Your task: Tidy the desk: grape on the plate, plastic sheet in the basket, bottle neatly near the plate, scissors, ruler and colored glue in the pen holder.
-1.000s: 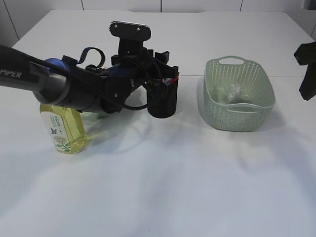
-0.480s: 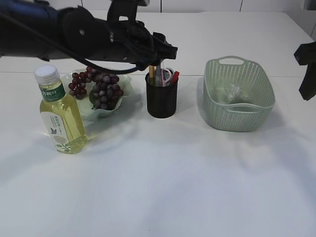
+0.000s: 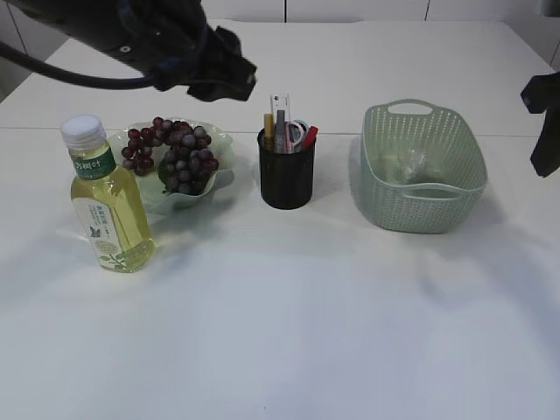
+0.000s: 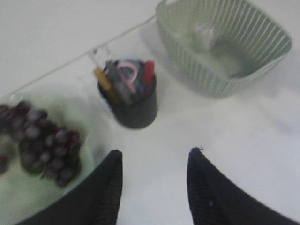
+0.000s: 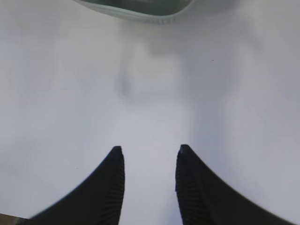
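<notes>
Dark grapes [image 3: 175, 153] lie on the pale green plate [image 3: 223, 144], which also shows in the left wrist view [image 4: 28, 197]. A yellow bottle [image 3: 105, 206] with a white cap stands upright just left of the plate. The black pen holder [image 3: 286, 175] holds the ruler [image 3: 280, 109], scissors [image 3: 296, 133] and glue sticks. The clear plastic sheet [image 3: 411, 164] lies in the green basket [image 3: 420, 206]. My left gripper [image 4: 154, 157] is open and empty, raised above the plate and pen holder [image 4: 133, 110]. My right gripper [image 5: 147, 152] is open and empty over bare table.
The white table [image 3: 289, 332] stretches wide in front of the objects. The left arm [image 3: 149, 39] hangs over the back left. The right arm [image 3: 544, 122] shows at the right edge, beside the basket. The basket rim [image 5: 140, 16] sits at the top of the right wrist view.
My left arm has lifted up and back to the left, away from the pen holder, uncovering the plate of grapes and the bottle cap. The right arm has not moved.
</notes>
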Motion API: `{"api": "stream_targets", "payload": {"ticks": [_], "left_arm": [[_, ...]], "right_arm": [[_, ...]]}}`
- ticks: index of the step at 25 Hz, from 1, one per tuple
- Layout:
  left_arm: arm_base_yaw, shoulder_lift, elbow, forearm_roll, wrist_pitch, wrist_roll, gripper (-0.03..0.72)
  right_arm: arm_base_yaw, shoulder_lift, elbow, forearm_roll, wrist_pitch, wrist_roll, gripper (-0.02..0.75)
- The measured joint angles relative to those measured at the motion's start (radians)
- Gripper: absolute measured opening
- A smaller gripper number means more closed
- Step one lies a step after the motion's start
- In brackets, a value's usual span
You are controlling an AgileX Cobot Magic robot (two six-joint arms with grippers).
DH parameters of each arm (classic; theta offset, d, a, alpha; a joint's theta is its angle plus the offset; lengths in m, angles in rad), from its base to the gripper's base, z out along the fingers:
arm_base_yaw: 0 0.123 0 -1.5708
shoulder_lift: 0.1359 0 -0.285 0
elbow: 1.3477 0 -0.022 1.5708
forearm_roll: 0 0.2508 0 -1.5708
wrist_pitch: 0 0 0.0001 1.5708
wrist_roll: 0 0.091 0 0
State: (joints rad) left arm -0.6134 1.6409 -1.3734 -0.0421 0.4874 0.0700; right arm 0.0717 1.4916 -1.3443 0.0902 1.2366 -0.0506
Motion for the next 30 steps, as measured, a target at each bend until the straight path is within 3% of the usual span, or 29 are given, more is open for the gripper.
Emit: {"api": "stream_targets", "payload": {"ticks": [4,7,18,30], "left_arm": [[0.0,-0.041,0.0,0.254,0.235,-0.277,0.333],[0.002,-0.093,0.0,0.32,0.359,-0.363,0.333],[0.002,-0.33,0.024,0.272,0.492,-0.384,0.333],[0.002,-0.854,0.351,0.235,0.387,-0.384,0.333]], "right_arm": [[0.0,-0.02,0.0,0.0,0.0,0.018,0.305],[0.0,-0.039,0.0,0.0,0.0,0.02,0.305],[0.0,-0.157,0.0,0.019,0.006,-0.009,0.305],[0.0,-0.422,0.011,0.094,0.013,-0.037,0.305]]}}
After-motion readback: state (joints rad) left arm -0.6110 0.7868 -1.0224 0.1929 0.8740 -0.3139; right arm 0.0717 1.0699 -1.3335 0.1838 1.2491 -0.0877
